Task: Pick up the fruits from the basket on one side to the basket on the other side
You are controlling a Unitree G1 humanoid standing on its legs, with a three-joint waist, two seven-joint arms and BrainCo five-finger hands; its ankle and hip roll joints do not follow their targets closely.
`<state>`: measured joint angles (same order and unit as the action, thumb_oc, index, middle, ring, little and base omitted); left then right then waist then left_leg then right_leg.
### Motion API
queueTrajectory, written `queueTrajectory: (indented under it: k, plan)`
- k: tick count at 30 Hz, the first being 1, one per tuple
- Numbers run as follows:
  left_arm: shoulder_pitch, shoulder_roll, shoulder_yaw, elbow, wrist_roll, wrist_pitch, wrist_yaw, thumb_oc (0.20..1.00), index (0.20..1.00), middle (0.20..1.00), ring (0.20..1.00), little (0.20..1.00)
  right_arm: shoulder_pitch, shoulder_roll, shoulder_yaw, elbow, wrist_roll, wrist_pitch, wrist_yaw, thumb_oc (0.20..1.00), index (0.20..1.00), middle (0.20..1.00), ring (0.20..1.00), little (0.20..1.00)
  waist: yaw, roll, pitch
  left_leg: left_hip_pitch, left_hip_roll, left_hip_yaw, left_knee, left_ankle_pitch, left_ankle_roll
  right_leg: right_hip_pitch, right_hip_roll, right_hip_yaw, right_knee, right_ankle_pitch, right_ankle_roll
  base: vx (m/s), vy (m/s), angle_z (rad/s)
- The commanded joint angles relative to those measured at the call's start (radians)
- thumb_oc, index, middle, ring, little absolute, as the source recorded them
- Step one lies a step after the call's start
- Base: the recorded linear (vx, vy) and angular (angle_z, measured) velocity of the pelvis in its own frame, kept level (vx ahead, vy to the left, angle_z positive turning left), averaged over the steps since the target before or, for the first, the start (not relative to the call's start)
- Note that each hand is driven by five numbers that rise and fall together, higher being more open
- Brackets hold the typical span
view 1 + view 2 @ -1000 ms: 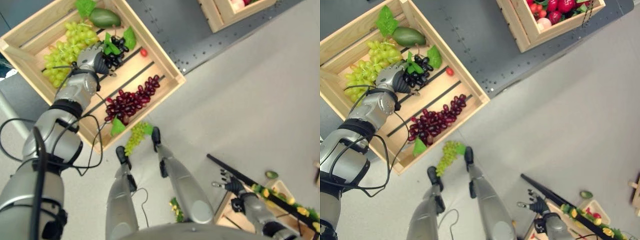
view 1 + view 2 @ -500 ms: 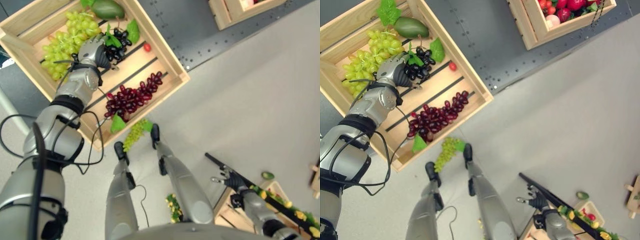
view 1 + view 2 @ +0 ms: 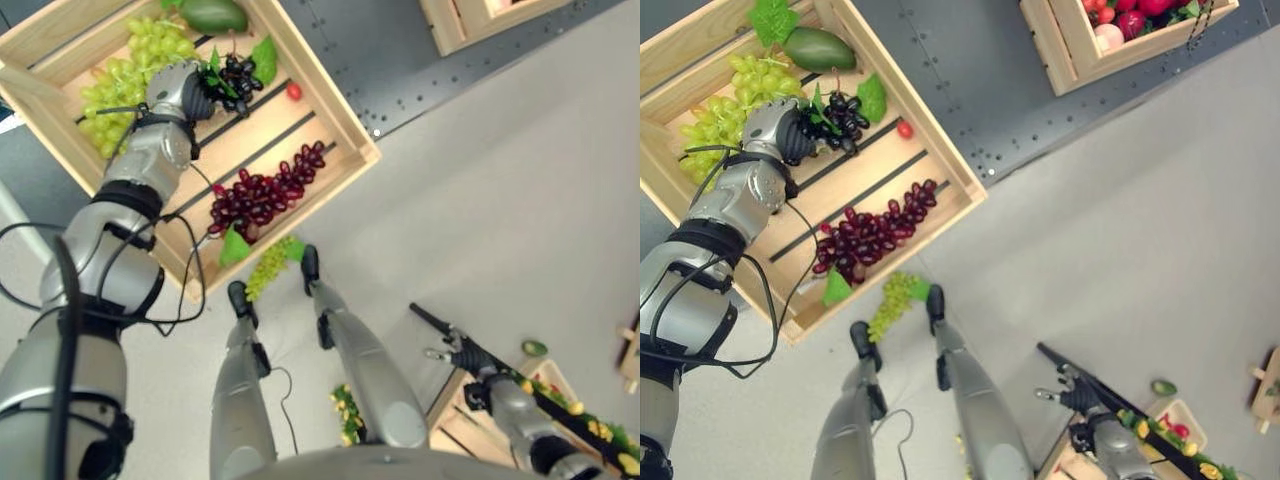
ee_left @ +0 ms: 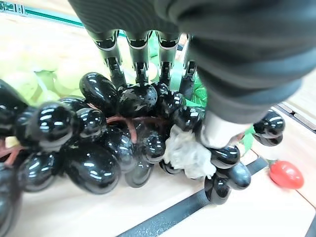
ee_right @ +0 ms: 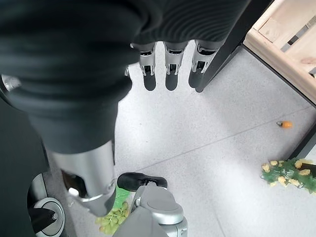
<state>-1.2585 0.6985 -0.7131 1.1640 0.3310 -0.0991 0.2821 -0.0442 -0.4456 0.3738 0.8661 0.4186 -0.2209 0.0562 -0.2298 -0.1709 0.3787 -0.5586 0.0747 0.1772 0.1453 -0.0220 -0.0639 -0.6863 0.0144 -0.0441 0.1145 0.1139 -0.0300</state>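
Observation:
A bunch of black grapes (image 3: 228, 75) lies in the big wooden crate (image 3: 340, 120) at the upper left. My left hand (image 3: 175, 90) is inside the crate, fingers (image 4: 140, 54) and thumb curled round the black grapes (image 4: 98, 143). Beside it are green grapes (image 3: 135, 60), a green oval fruit (image 3: 213, 14), a small red tomato (image 3: 294, 93) and a bunch of red grapes (image 3: 265, 193). A second crate (image 3: 1070, 55) holding red fruits (image 3: 1120, 8) stands at the top right. My right hand (image 3: 455, 355) hangs low at the lower right, its fingers (image 5: 170, 64) straight and holding nothing.
A bunch of green grapes (image 3: 268, 268) lies on the grey floor just outside the big crate's near corner. A dark metal table stands under both crates. At the lower right stands a low wooden box (image 3: 580, 410) with yellow and green items.
My left hand has curled tighter round the black grapes and shifted a little toward the green grapes, leaving the bunch in place. The right hand has barely moved.

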Motion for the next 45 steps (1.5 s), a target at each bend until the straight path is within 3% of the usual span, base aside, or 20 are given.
queueTrajectory:
  k: [1, 18, 22, 23, 26, 27, 33, 45]
  plan:
    - [0.141, -0.035, 0.014, 0.099, 0.004, 0.03, -0.083, 0.2, 0.2, 0.2, 0.2, 0.2, 0.018, -0.057, 0.0, -0.023, 0.024, -0.02, -0.003, 1.0, 1.0, 1.0, 1.0, 1.0, -0.01, -0.011, 0.015, 0.042, 0.016, -0.047, 0.013, 0.0, 0.017, 0.002, 0.002, -0.049, 0.101, -0.026, 0.108, 0.0, 0.0, 0.0]
    - [0.177, -0.05, 0.034, 0.071, -0.021, 0.017, -0.087, 0.2, 0.2, 0.2, 0.2, 0.2, 0.02, -0.071, -0.01, -0.023, 0.015, -0.017, -0.002, 1.0, 1.0, 1.0, 1.0, 1.0, -0.001, -0.003, 0.003, 0.044, 0.008, -0.057, 0.016, 0.002, 0.014, 0.014, -0.011, -0.058, 0.096, -0.026, 0.106, 0.0, 0.0, 0.0]
    - [0.222, -0.061, 0.091, -0.051, -0.121, -0.021, -0.067, 0.2, 0.2, 0.2, 0.2, 0.2, 0.035, -0.067, -0.024, -0.026, 0.018, -0.025, -0.005, 1.0, 1.0, 1.0, 1.0, 1.0, 0.015, 0.013, 0.005, 0.06, -0.001, -0.066, 0.01, 0.004, 0.015, 0.031, -0.017, -0.061, 0.096, -0.032, 0.104, 0.0, 0.0, 0.0]
    - [0.273, -0.047, 0.124, -0.172, -0.165, -0.047, -0.053, 0.2, 0.2, 0.2, 0.2, 0.2, 0.045, -0.06, -0.04, -0.027, 0.019, -0.032, -0.007, 1.0, 1.0, 1.0, 1.0, 1.0, 0.03, 0.023, 0.007, 0.067, -0.006, -0.069, 0.01, 0.003, 0.015, 0.043, -0.023, -0.066, 0.095, -0.034, 0.103, 0.0, 0.0, 0.0]
    - [0.344, -0.039, 0.168, -0.304, -0.211, -0.073, -0.048, 0.2, 0.2, 0.2, 0.2, 0.2, 0.056, -0.051, -0.055, -0.03, 0.018, -0.037, -0.008, 1.0, 1.0, 1.0, 1.0, 1.0, 0.043, 0.033, 0.011, 0.073, -0.011, -0.072, 0.009, 0.003, 0.016, 0.056, -0.029, -0.07, 0.09, -0.036, 0.102, -0.01, -0.007, 0.07]
    - [0.427, -0.021, 0.213, -0.438, -0.232, -0.091, -0.045, 0.2, 0.2, 0.2, 0.2, 0.2, 0.071, -0.043, -0.073, -0.025, 0.014, -0.044, -0.008, 1.0, 1.0, 1.0, 1.0, 1.0, 0.058, 0.042, 0.015, 0.082, -0.017, -0.077, 0.008, 0.003, 0.017, 0.074, -0.034, -0.074, 0.08, -0.036, 0.101, -0.01, -0.015, 0.19]
    - [0.585, 0.003, 0.313, -0.67, -0.271, -0.135, -0.027, 0.2, 0.2, 0.2, 0.2, 0.2, 0.082, -0.026, -0.105, 0.012, -0.005, -0.044, -0.012, 1.0, 1.0, 1.0, 1.0, 1.0, 0.086, 0.06, 0.016, 0.109, -0.03, -0.084, 0.006, -0.002, 0.02, 0.114, -0.045, -0.081, 0.069, -0.039, 0.099, -0.01, 0.009, 0.16]
    - [0.657, -0.003, 0.379, -0.818, -0.345, -0.181, -0.03, 0.2, 0.2, 0.2, 0.2, 0.2, 0.077, -0.025, -0.111, 0.049, -0.023, -0.036, -0.009, 1.0, 1.0, 1.0, 1.0, 1.0, 0.107, 0.067, 0.007, 0.136, -0.041, -0.09, 0.009, -0.001, 0.021, 0.167, -0.049, -0.084, 0.051, -0.037, 0.096, 0.0, 0.003, 0.03]
